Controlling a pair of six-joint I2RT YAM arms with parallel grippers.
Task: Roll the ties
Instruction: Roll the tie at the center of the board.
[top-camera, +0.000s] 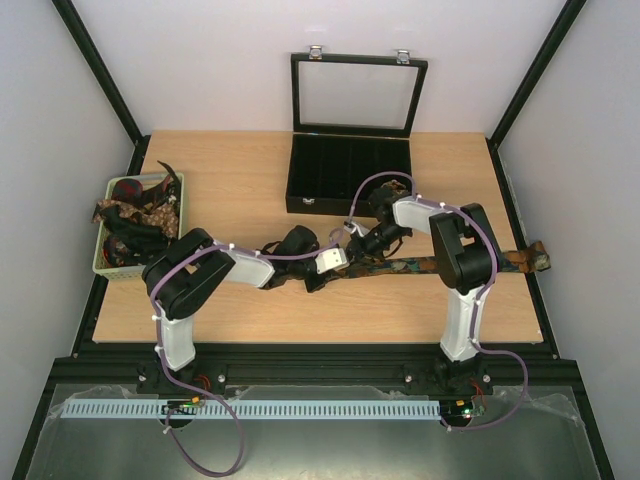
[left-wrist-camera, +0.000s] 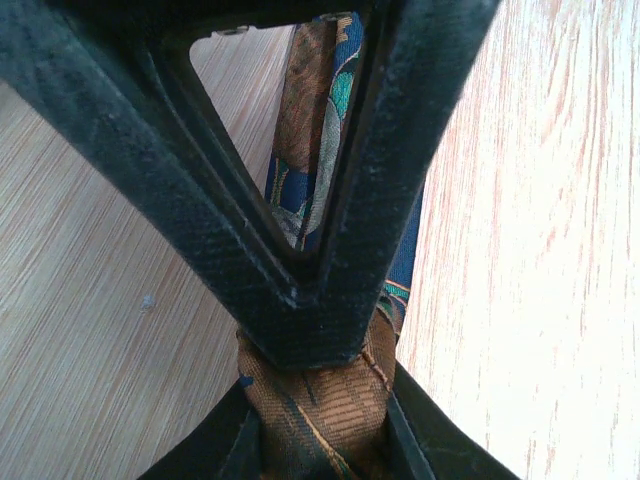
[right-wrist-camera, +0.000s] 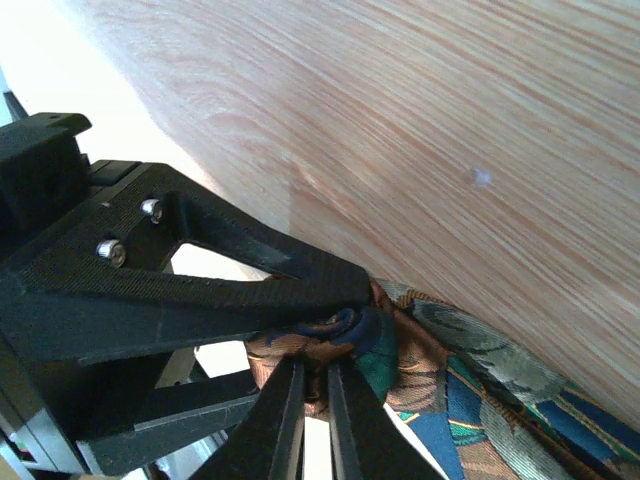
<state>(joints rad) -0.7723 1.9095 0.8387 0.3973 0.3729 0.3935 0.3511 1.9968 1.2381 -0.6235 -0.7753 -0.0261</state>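
Observation:
One tie (top-camera: 450, 262), brown with blue and green patterning, lies stretched across the table to the right edge. Its left end is curled into a small roll. My left gripper (top-camera: 343, 262) is shut on that roll; in the left wrist view the brown fabric (left-wrist-camera: 330, 395) sits between its jaws (left-wrist-camera: 315, 415). My right gripper (top-camera: 364, 243) meets it at the same spot, and in the right wrist view it (right-wrist-camera: 318, 390) is pinched on the rolled end (right-wrist-camera: 345, 335). The right gripper's black finger (left-wrist-camera: 330, 300) crosses the left wrist view. More ties (top-camera: 140, 215) lie piled in the basket.
A pale green basket (top-camera: 105, 262) stands at the table's left edge. A black compartmented box (top-camera: 350, 175) with its glass lid (top-camera: 357, 95) raised stands at the back centre. Black frame posts run along both sides.

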